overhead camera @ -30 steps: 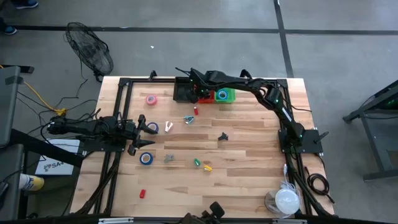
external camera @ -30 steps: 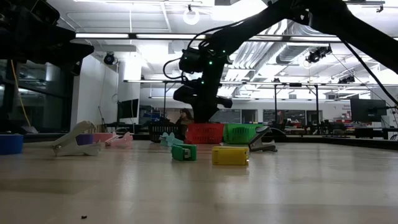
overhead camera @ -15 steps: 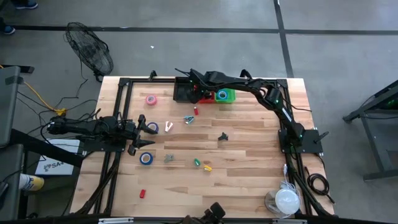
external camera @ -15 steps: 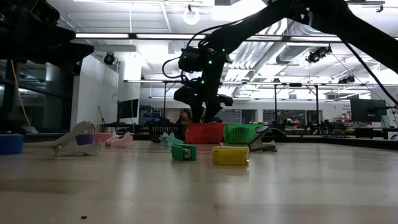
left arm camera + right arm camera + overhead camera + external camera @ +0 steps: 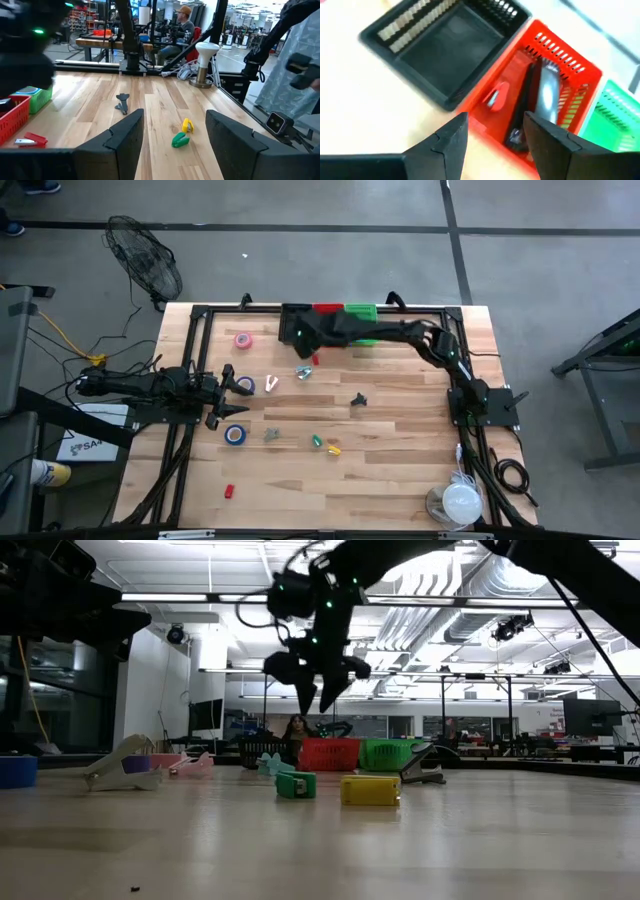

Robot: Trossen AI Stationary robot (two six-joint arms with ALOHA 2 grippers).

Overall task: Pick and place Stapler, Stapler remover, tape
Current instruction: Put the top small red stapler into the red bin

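Right gripper [image 5: 300,340] hangs in the air over the far side of the table, its fingers spread apart and holding nothing; in the low view its two fingertips point down, well above the table top. It sits at about 11 o'clock from table centre, just in front of the row of baskets.

Baskets along the far edge: black basket [image 5: 445,47], red basket [image 5: 540,100], green basket [image 5: 615,120], side by side. Right wrist view shows the red basket holding a dark stapler [image 5: 537,107] lying lengthwise and a red staple remover [image 5: 496,96] beside it. Black basket has nothing visible inside.

Left gripper [image 5: 240,387] waits at 9 o'clock, raised near the table's left edge, fingers spread wide and empty. A blue tape roll [image 5: 235,434] lies near it toward 8 o'clock; a pink tape roll [image 5: 243,340] sits at 10 o'clock.

Loose on the table: white staple remover [image 5: 270,383] just beside the left gripper, teal staple remover [image 5: 303,372] below the right gripper, dark staple remover [image 5: 358,399] near centre, a green piece [image 5: 317,442] and a yellow piece [image 5: 333,448] touching or nearly so at 6 o'clock, small red piece [image 5: 228,491] at 7 o'clock.
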